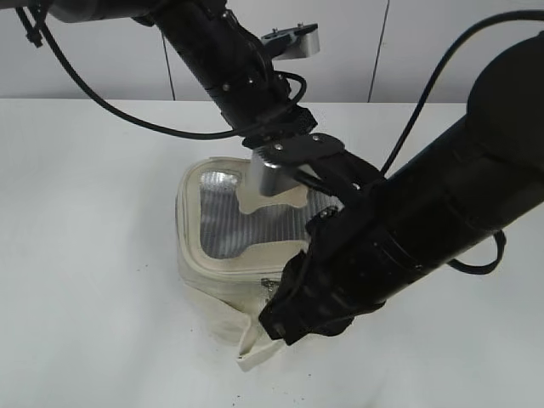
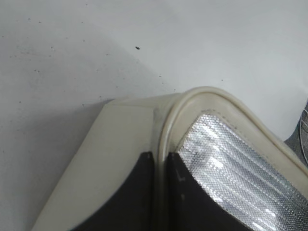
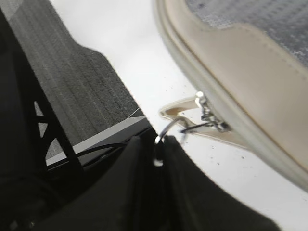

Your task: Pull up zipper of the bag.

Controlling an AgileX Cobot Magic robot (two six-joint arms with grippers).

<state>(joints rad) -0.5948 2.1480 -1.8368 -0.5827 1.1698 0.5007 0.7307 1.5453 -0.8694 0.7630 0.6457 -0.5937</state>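
The cream bag point(image 1: 208, 280) stands in the middle of the white table, its grey mesh window point(image 1: 225, 225) facing up. My left gripper point(image 2: 161, 156) is shut on the bag's raised top rim point(image 2: 169, 126) at a rounded corner, next to the mesh point(image 2: 226, 154). My right gripper point(image 3: 159, 143) is shut on the round silver ring point(image 3: 169, 126) of a zipper pull. The pull's links run to the slider point(image 3: 210, 118) on the zip track under the bag's rim point(image 3: 240, 67). In the exterior view my right arm hides the bag's right front; a small silver pull point(image 1: 268, 283) shows beside it.
A loose cream strap end point(image 1: 253, 350) hangs at the bag's front corner onto the table point(image 1: 85, 255). In the right wrist view the table edge point(image 3: 110, 130) and dark floor point(image 3: 72, 82) lie close behind my right gripper. A pale wall stands behind the table.
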